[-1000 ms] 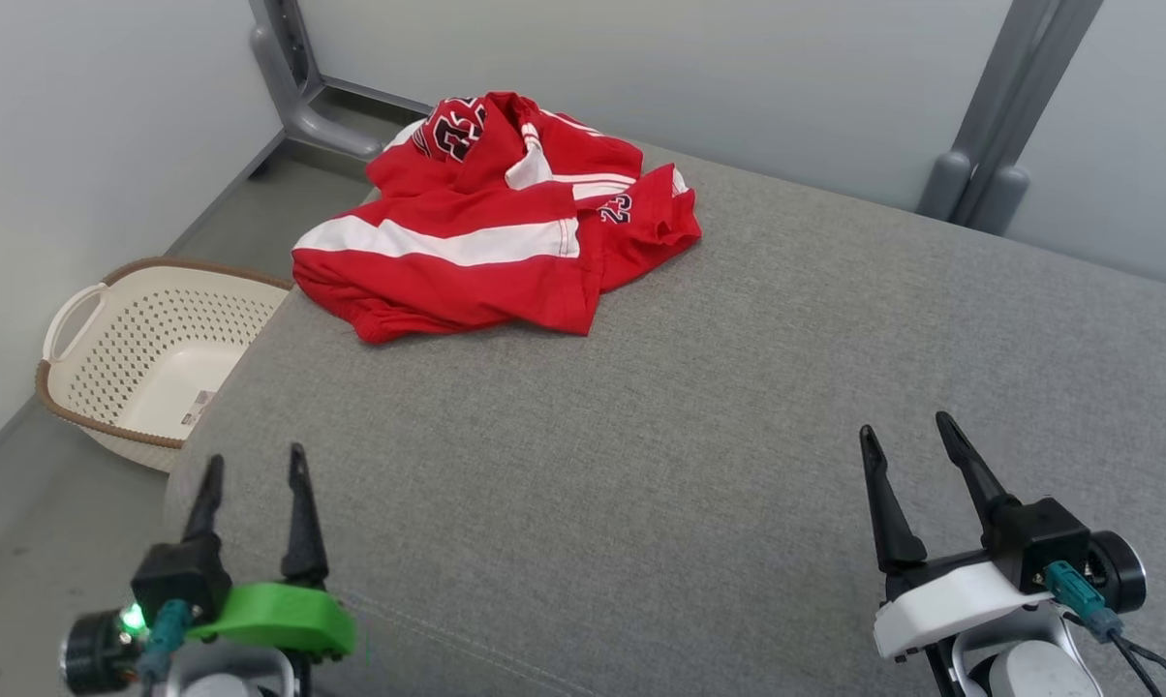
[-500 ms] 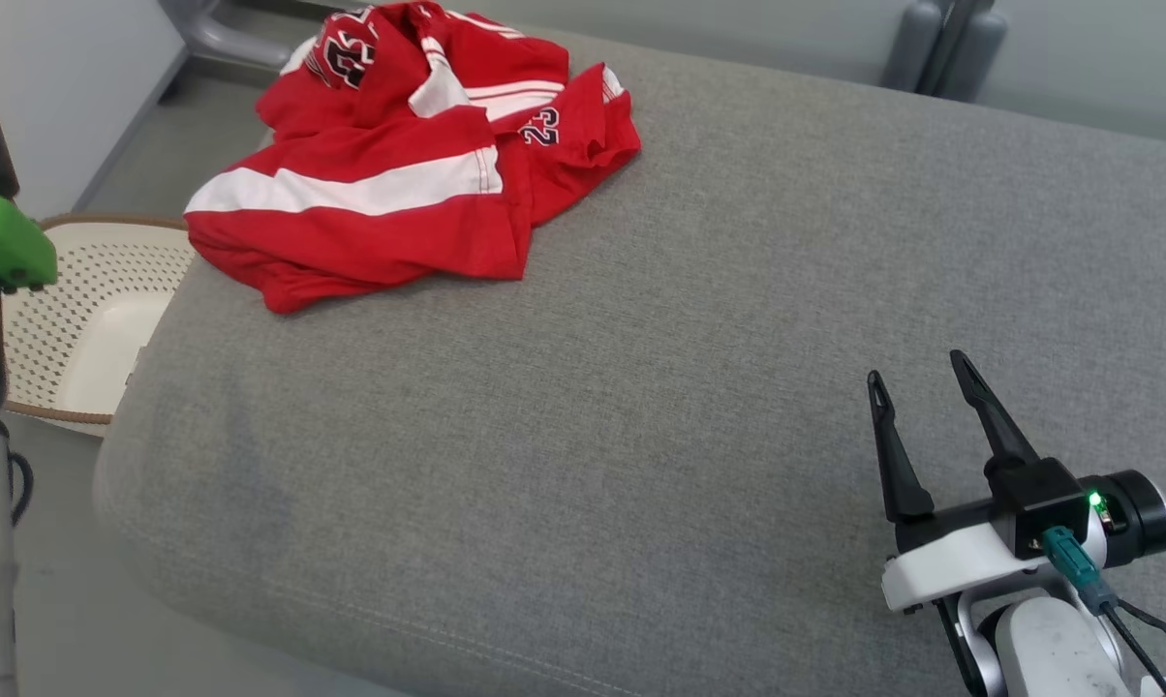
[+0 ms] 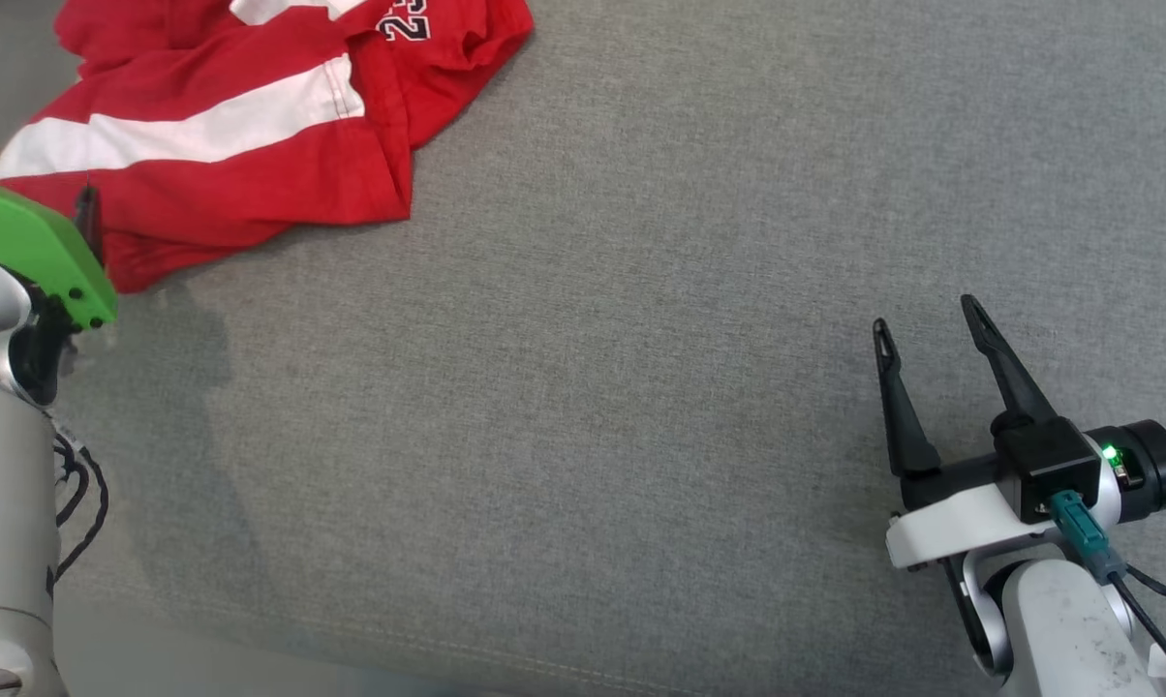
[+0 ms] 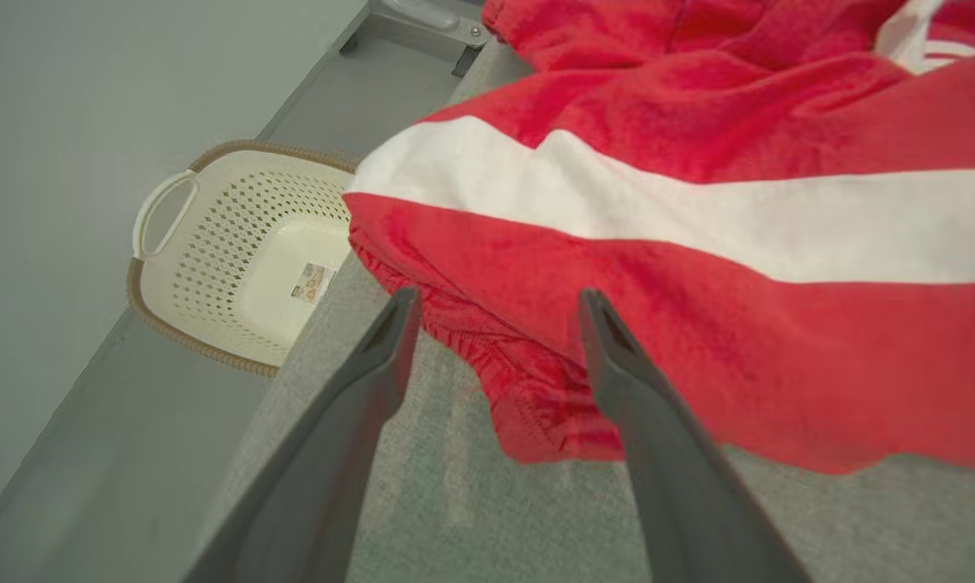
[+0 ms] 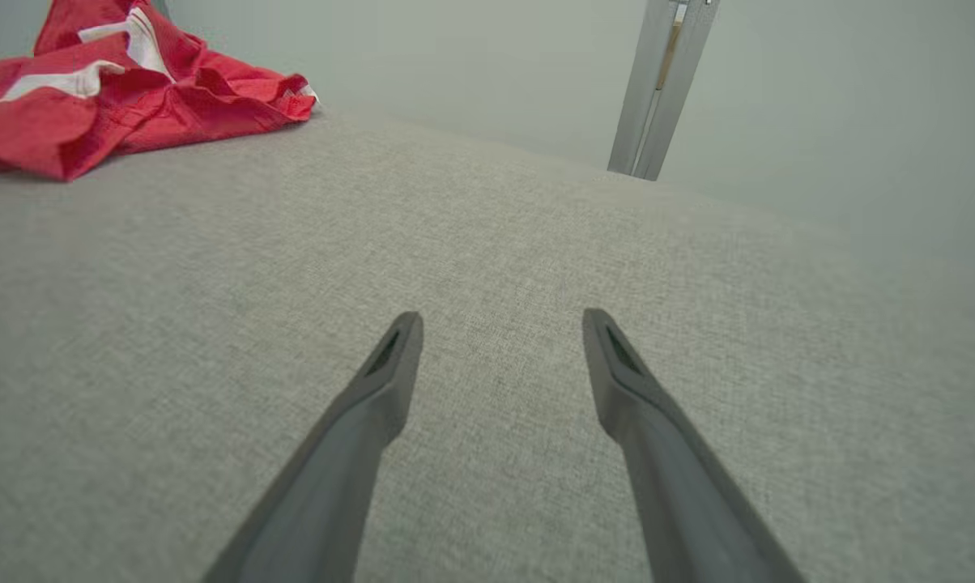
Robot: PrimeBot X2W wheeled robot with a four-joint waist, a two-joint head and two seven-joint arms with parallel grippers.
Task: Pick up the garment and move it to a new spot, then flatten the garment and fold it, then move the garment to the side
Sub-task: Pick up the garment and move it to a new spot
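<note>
The garment (image 3: 254, 145) is a crumpled red jersey with a white stripe and dark numbers, lying at the top left of the grey cushion in the head view. My left gripper (image 4: 497, 298) is open, its two fingers straddling the garment's (image 4: 698, 324) near hem just above the cushion, with nothing gripped. Its green mount (image 3: 31, 252) shows at the left edge of the head view. My right gripper (image 3: 922, 313) stands open and empty over bare cushion at the lower right, far from the garment (image 5: 91, 97).
A wide grey fabric cushion (image 3: 593, 387) carries everything. A cream perforated basket (image 4: 236, 251) sits on the floor beyond the cushion's left edge. A grey metal post (image 5: 657, 89) stands against the wall behind the cushion.
The head camera has tilted down and forward, shifting the whole picture. My left arm has reached forward to the garment's near edge. The right gripper has moved lower and a little sideways, open.
</note>
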